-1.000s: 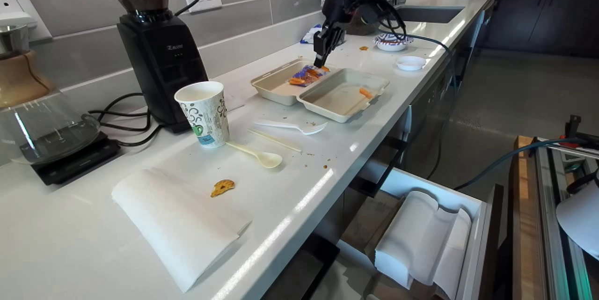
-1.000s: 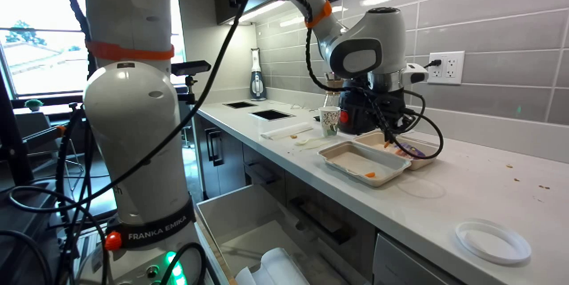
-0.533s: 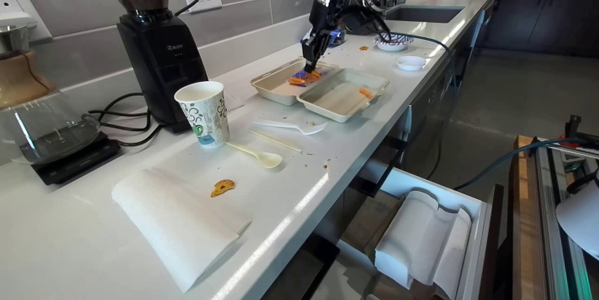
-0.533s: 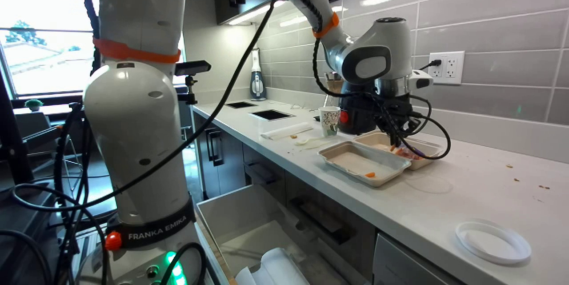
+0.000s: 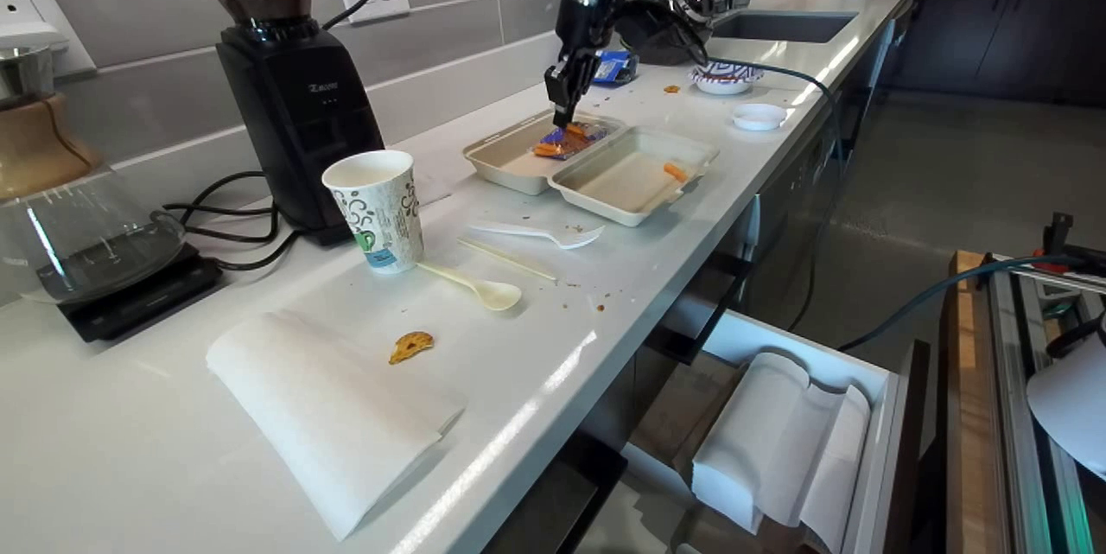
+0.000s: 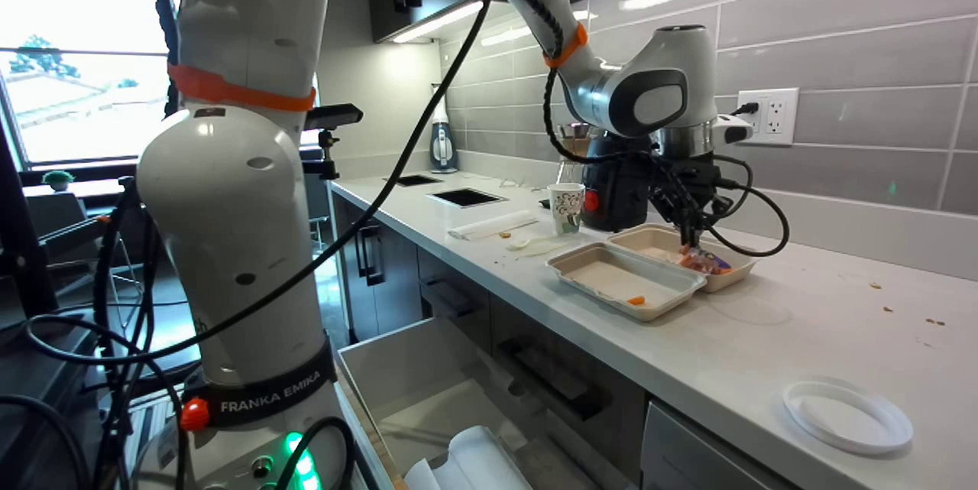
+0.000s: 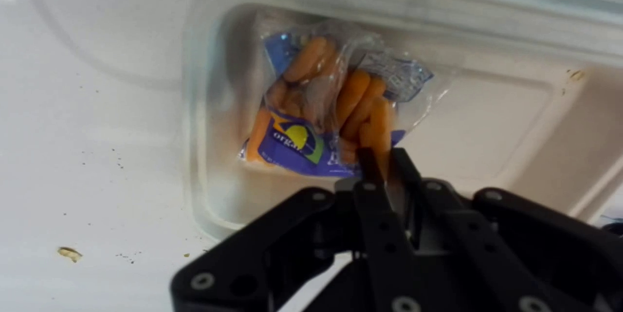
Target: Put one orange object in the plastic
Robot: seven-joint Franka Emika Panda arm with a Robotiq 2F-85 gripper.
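Poking out of the gripper, a stubby orange piece is pinched between the two black fingers, which stand close together on either side of it. Just below them lies a clear bag with a purple label and more orange pieces inside; in the wrist view the held piece overlaps it (whether the two touch, I can't tell). The bag rests in the cream tray under the gripper, toward one end of its floor.

Beside that, on the gripper's side nearer the open edge of the counter, the whitish tray meets it along a long edge and carries a loose orange stub near one corner.

Farther out, past the trays to one side of the gripper, come a white utensil, a pale spoon, a patterned paper cup and a black coffee grinder; more remote again is a folded white paper, with an orange-brown scrap near it. On the gripper's opposite side, well apart, rests a white round dish. Across from the open edge the tiled wall runs beside the gripper, and lower than it, an open drawer holds white sheets.
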